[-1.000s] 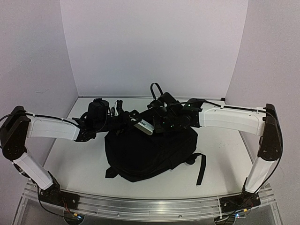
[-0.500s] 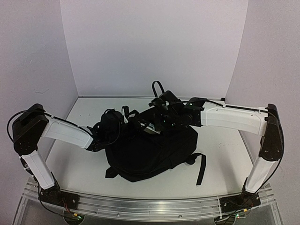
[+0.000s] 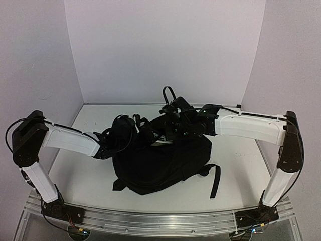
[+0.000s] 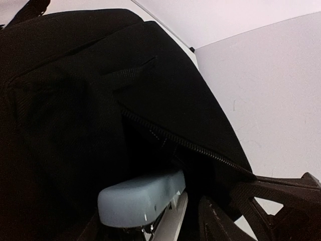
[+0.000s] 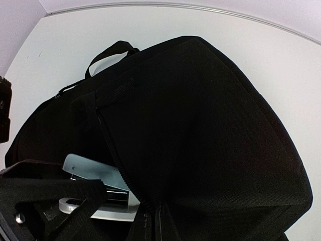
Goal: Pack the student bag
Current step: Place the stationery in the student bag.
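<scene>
Student bag (image 3: 160, 165) is lying at the middle of the table (image 3: 235, 150), its opening facing the far wall. Right gripper (image 3: 168, 131) is standing fully closed, pinching the black fabric at the opening's rim and holding it up. Left gripper (image 3: 142, 134) is reaching into the opening. A pale blue stapler (image 4: 140, 196) is lying between its fingers, just under the zipper (image 4: 190, 145). The fingers are opening and not clamping it.
</scene>
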Tool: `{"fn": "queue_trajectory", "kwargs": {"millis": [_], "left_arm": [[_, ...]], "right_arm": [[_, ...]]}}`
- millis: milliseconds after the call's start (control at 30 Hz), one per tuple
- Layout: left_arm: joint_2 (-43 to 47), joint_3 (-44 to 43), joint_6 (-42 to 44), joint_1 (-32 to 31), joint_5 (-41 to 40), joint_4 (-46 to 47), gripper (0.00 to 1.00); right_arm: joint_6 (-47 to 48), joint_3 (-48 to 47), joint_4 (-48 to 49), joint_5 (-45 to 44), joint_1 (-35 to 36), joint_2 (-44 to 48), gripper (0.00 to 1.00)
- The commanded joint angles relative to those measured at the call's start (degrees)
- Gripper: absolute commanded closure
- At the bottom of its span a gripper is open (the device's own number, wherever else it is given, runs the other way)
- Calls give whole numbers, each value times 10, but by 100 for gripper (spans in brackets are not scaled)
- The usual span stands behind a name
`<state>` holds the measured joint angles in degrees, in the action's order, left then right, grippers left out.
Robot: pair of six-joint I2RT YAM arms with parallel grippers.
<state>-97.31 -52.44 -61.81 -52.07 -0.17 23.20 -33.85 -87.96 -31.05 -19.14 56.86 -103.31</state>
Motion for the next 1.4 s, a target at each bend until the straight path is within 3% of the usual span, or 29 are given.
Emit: {"fn": "queue_trajectory", "kwargs": {"millis": [0, 100, 200, 433, 800, 1000, 1367], "left_arm": [[67, -29, 67, 0, -2, -138, 31], [97, -30, 97, 0, 0, -186, 23], [117, -23, 119, 1, -5, -207, 23], [98, -50, 173, 1, 45, -226, 53], [34, -90, 194, 1, 84, -192, 82], [-14, -112, 178, 1, 114, -141, 88], [-87, -164, 164, 1, 144, -75, 88]], "right_arm": [[2, -10, 34, -11, -3, 38, 100], [3, -8, 34, -9, -3, 40, 100], [0, -7, 34, -8, -3, 41, 100], [-2, -4, 34, -5, -3, 44, 100], [-5, -4, 34, -2, -3, 47, 100], [-6, -1, 34, 1, -3, 48, 100], [-11, 10, 39, 5, -3, 47, 100]]}}
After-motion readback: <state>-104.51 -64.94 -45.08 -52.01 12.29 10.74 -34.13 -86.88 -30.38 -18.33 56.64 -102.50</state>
